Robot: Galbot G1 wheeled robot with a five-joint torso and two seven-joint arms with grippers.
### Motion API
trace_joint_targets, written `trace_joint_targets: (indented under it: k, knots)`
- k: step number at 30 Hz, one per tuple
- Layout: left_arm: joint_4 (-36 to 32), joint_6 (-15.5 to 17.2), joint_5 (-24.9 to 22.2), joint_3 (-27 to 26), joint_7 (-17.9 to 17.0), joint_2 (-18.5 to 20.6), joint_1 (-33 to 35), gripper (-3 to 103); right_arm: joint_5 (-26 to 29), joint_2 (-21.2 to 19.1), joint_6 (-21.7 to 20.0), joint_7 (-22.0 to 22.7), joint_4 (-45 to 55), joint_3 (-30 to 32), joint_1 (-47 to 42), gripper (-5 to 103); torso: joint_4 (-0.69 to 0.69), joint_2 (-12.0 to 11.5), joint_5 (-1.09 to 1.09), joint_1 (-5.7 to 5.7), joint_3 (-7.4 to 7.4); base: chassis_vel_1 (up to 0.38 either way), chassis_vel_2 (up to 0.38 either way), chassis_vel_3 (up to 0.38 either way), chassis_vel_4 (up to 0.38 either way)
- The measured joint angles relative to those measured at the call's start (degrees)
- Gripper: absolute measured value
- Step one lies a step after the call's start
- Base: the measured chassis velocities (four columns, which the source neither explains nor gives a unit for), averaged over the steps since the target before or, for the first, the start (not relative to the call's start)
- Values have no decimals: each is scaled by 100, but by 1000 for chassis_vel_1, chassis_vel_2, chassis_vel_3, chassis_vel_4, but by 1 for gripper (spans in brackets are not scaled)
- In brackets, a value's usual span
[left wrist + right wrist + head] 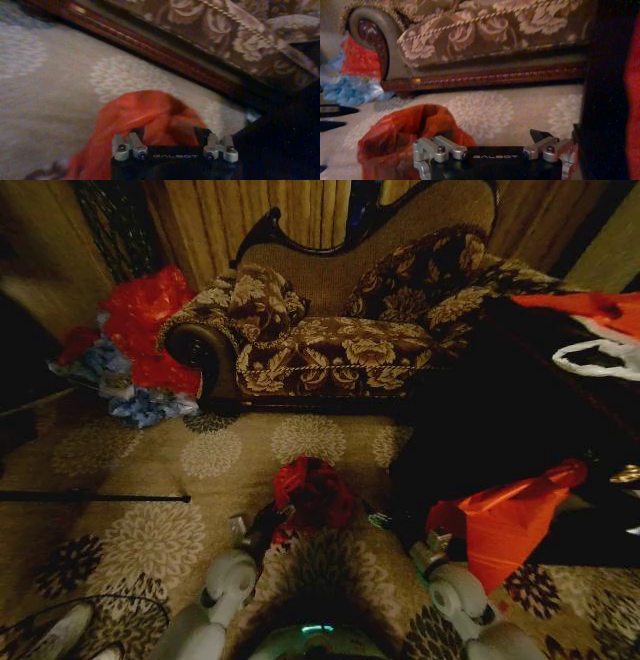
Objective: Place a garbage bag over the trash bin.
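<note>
The garbage bag (pixel 313 493) is a crumpled glossy red heap on the carpet just in front of me, its mouth facing up. The trash bin is hidden beneath it. My left gripper (pixel 267 522) is at the bag's left side. In the left wrist view the left gripper (pixel 169 132) stands open, with the bag's red plastic (pixel 145 112) bulging between its fingers. My right gripper (pixel 386 520) sits at the bag's right side. In the right wrist view the right gripper (pixel 492 137) is open, with the bag (pixel 402 131) beside one finger.
A patterned sofa (pixel 330 345) stands across the far side. A heap of red and blue bags (pixel 135 345) lies at its left end. A larger orange-red bag (pixel 510 515) and dark furniture (pixel 500 410) crowd my right. A thin black rod (pixel 95 497) lies on the carpet at left.
</note>
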Motion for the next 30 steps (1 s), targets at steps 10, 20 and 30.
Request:
trace_joint_targets:
  k: [10, 20, 30]
  knots:
    - [1491, 102, -626, 1041, -1513, -509, -2058, 46, 61, 107, -11, -5, 131, 293, -176, 100, -1, -1, -1, 2, 2, 0, 0, 0, 0]
    - [2360, 240, -1160, 1172, -2243, -756, -2794, 18, 200, 89, -24, -28, -70, 551, -156, 100, 0, -1, 0, 1, 1, 0, 0, 0, 0]
    - [3222, 207, -1372, 1024, -2155, -970, -2946, 0, 407, -69, -121, -20, -218, 418, 80, 100, 4, -1, 1, 1, 1, 0, 0, 0, 0]
